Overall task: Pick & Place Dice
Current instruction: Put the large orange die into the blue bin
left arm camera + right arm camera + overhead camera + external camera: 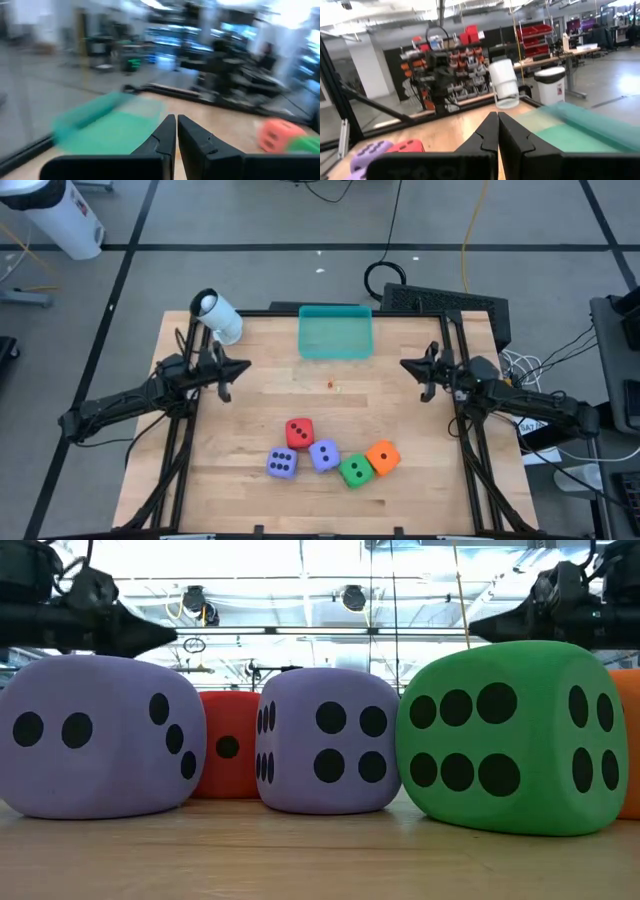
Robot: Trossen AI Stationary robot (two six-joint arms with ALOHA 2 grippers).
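No writing was readable. The teal tray (336, 333) held nothing. Five dice (330, 456) clustered on the table's (250, 410) near side. Left pincer (243, 367) and right pincer (405, 364) hovered, fingers together.

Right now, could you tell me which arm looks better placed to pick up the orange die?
Probably the right: the right gripper hovers on the side where the orange die lies. The left gripper would have to cross the other dice.

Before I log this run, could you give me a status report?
Both grippers, left and right, shut, empty. Five dice untouched. Path clear.
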